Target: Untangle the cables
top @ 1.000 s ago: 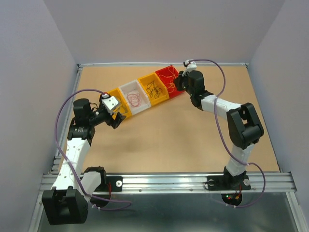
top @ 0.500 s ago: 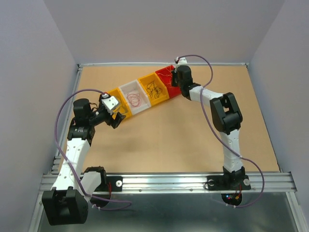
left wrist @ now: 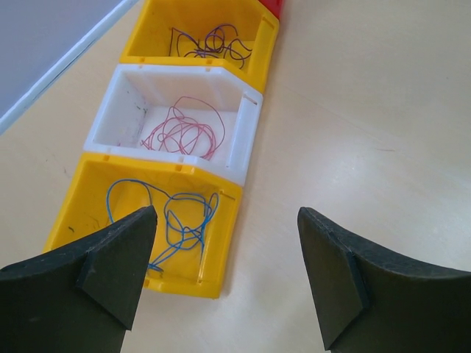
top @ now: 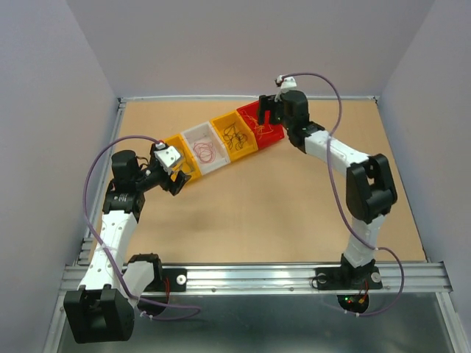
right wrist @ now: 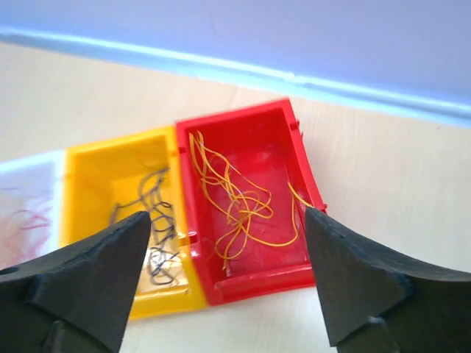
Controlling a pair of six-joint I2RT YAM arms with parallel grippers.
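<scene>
The cables [top: 235, 137] lie sorted by colour in a diagonal row of four glossy plastic bins. Hair-thin yellow wires [right wrist: 239, 202] loop loosely in the red bin [right wrist: 257, 283]. Kinked dark wires [right wrist: 151, 220] fill the middle yellow bin [right wrist: 88, 184] beside it, pink curls [left wrist: 184, 131] the white bin [left wrist: 110, 118], and blue squiggles [left wrist: 176, 220] the end yellow bin [left wrist: 96, 206].

My right gripper [right wrist: 227, 215] hangs over the red bin, its matte black wedge fingers spread wide with nothing between them. My left gripper [left wrist: 226, 213] is just as wide and empty, by the blue end. The bins sit on a smooth tan table [top: 280, 206].
</scene>
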